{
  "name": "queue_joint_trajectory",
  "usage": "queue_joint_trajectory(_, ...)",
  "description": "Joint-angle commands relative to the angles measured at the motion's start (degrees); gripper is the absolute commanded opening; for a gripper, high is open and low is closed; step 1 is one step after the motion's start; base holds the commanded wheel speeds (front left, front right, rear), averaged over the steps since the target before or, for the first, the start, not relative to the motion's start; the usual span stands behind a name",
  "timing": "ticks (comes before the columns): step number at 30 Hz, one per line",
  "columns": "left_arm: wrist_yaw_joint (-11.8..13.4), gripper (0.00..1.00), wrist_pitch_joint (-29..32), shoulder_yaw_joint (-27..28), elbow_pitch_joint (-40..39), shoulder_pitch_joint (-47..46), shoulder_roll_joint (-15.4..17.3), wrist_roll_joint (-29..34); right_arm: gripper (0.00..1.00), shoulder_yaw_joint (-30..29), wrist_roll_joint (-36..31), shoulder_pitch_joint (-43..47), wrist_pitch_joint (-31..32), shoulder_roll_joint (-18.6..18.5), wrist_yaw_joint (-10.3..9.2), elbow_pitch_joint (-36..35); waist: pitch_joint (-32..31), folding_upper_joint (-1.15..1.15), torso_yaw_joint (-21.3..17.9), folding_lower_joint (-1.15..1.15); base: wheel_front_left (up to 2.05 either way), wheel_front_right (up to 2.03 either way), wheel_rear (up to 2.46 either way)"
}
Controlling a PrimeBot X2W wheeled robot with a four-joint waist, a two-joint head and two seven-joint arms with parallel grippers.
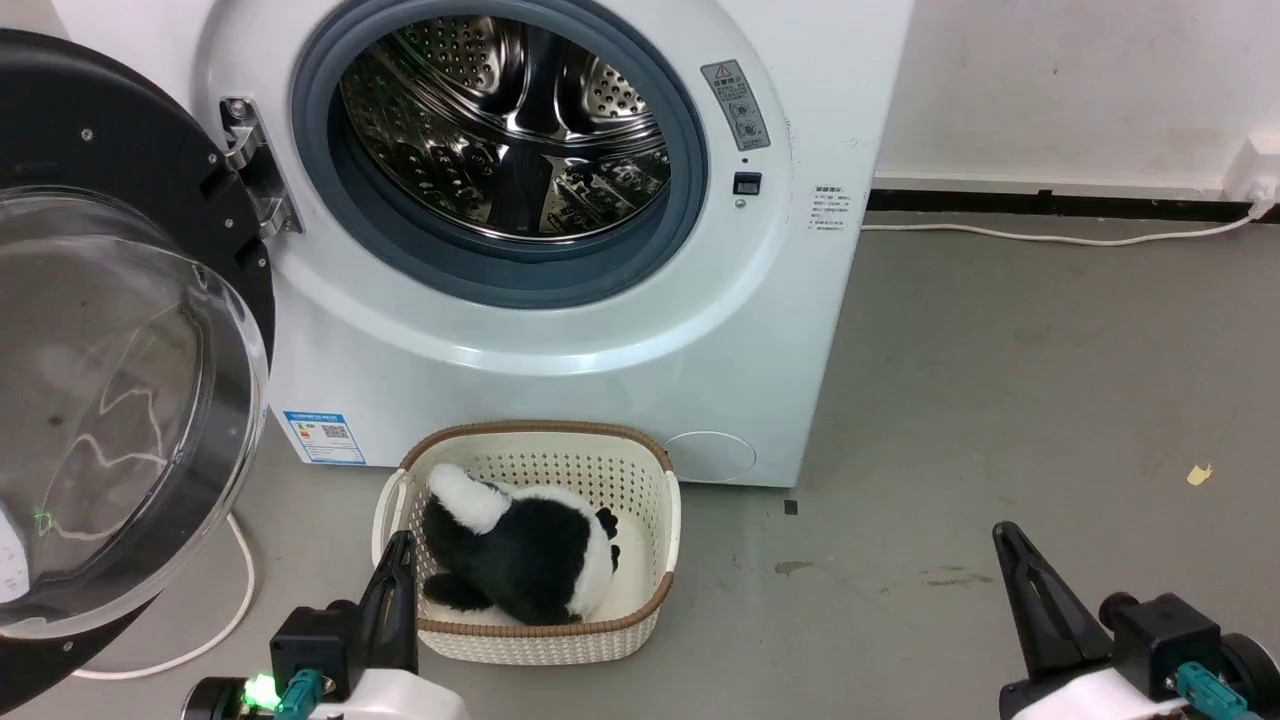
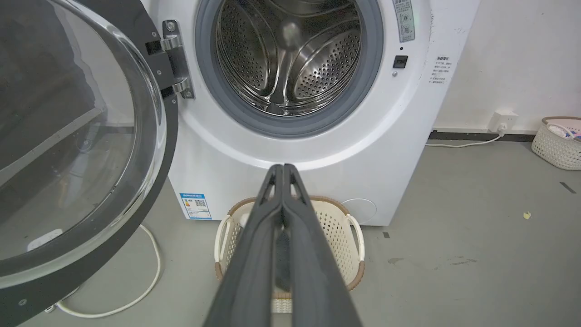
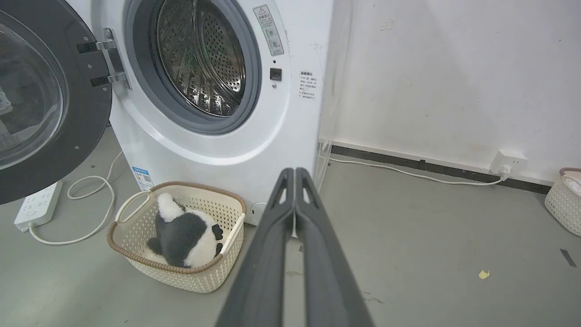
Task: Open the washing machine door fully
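The washing machine door (image 1: 110,400) stands swung wide out to the left on its hinge (image 1: 250,165), black rim around a clear glass bowl; it also fills the left of the left wrist view (image 2: 77,145) and the right wrist view (image 3: 41,100). The steel drum opening (image 1: 500,140) is uncovered. My left gripper (image 1: 400,545) is shut at the lower left, in front of the basket, holding nothing. Low at the right over bare floor, my right gripper (image 1: 1005,535) is shut and empty. Both are well back from the door.
A cream basket (image 1: 640,470) with a black-and-white plush toy (image 1: 520,550) sits on the floor below the drum. A white cable (image 1: 240,590) loops under the door, with a power strip (image 3: 36,204) beside it. Another basket (image 2: 558,145) stands by the right wall.
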Motion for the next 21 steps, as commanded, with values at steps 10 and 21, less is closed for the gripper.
queue_joint_trajectory(10, -1.2, 0.0, 1.5, 1.6, -0.9, -1.1, -0.9, 1.8, 0.0, 0.3, -0.5, -1.9, 1.6, 0.2, 0.03, 0.0, 0.1, 0.0, -0.5, 0.0, 0.0, 0.0, 0.0)
queue_joint_trajectory(21, -2.1, 0.0, 2.7, 2.7, -1.4, -1.4, -1.4, 3.1, 0.0, 0.5, -0.6, -2.4, 2.9, 0.2, 0.03, 0.0, 0.1, 0.0, -0.9, 0.0, 0.0, 0.0, 0.0)
